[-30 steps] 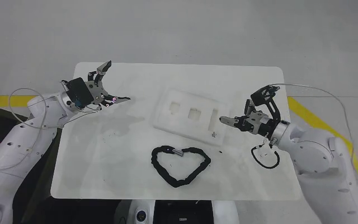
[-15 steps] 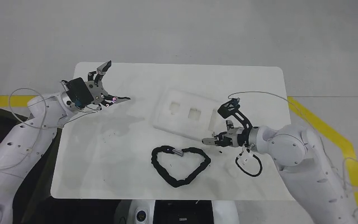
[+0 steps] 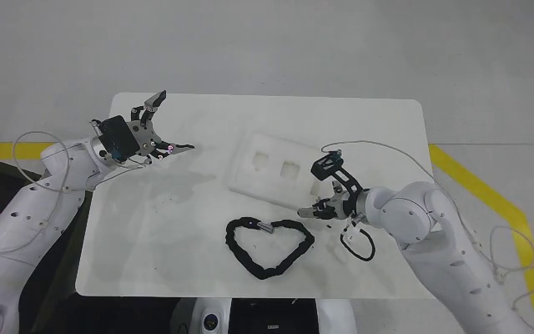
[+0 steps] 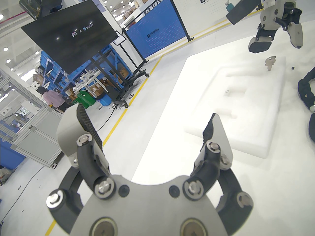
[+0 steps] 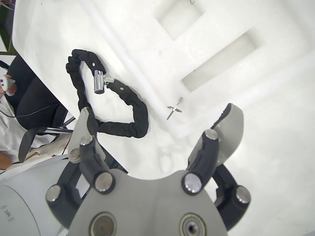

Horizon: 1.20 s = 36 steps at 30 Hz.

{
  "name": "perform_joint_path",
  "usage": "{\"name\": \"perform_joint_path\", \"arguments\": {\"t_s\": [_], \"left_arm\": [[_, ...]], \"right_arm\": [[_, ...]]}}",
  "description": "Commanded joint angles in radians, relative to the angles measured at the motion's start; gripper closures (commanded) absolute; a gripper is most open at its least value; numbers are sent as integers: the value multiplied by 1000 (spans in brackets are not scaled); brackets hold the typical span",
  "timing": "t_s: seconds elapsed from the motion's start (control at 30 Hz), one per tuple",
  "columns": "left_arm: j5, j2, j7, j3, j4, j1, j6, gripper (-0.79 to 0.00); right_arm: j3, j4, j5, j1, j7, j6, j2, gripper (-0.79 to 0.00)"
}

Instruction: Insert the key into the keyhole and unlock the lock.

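The right claw [image 5: 157, 110] is being held wide over the key [image 5: 174, 109], lying on the foam [image 5: 233, 6] near the lock [image 5: 99, 84]; the left claw [image 4: 145, 112] is being held wide over the worktop [image 3: 167, 250] corner.

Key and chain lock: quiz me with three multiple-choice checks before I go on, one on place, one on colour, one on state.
1. The key lies:
A. in the keyhole
B. on the foam tray
C. on the bare table

2. The chain lock has a sleeve that is:
A. black
B. yellow
C. blue

3. The right gripper is:
A. shut on the key
B. shut on the chain
C. open and empty

Answers:
1. B, the key rests on the tray's raised rim near a corner.
2. A, black fabric runs all round the loop.
3. C, its jaws stand wide apart above the key with nothing held.
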Motion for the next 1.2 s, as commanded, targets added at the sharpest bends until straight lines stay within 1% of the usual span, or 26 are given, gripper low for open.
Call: {"name": "perform_joint_path", "arguments": {"t_s": [0.0, 0.07, 0.1, 0.23, 0.27, 0.37, 0.4, 0.73, 0.87, 1.17], "left_arm": [[0, 0, 0, 0, 0, 0, 0, -785], [0, 0, 0, 0, 0, 0, 0, -785], [0, 0, 0, 0, 0, 0, 0, -785], [0, 0, 0, 0, 0, 0, 0, -785], [0, 0, 0, 0, 0, 0, 0, -785], [0, 0, 0, 0, 0, 0, 0, -785], [0, 0, 0, 0, 0, 0, 0, -785], [0, 0, 0, 0, 0, 0, 0, -785], [0, 0, 0, 0, 0, 0, 0, -785], [0, 0, 0, 0, 0, 0, 0, -785]], "right_arm": [[-6, 1, -6, 4, 1, 0, -1, -514], [-12, 4, -16, 8, 3, 3, -1, -403], [-16, 6, -24, 10, 6, 5, -1, -379], [-25, 19, -41, 14, 12, 12, -1, -354], [-26, 20, -43, 15, 14, 13, -1, -329], [-29, 22, -53, 18, 21, 19, -1, -329], [-30, 22, -55, 19, 23, 20, -1, -305], [-47, 31, -95, 26, 32, 32, -2, -231], [-49, 31, -107, 27, 25, 37, -3, -175], [-55, 36, -138, 29, 23, 47, -4, -80]]}}
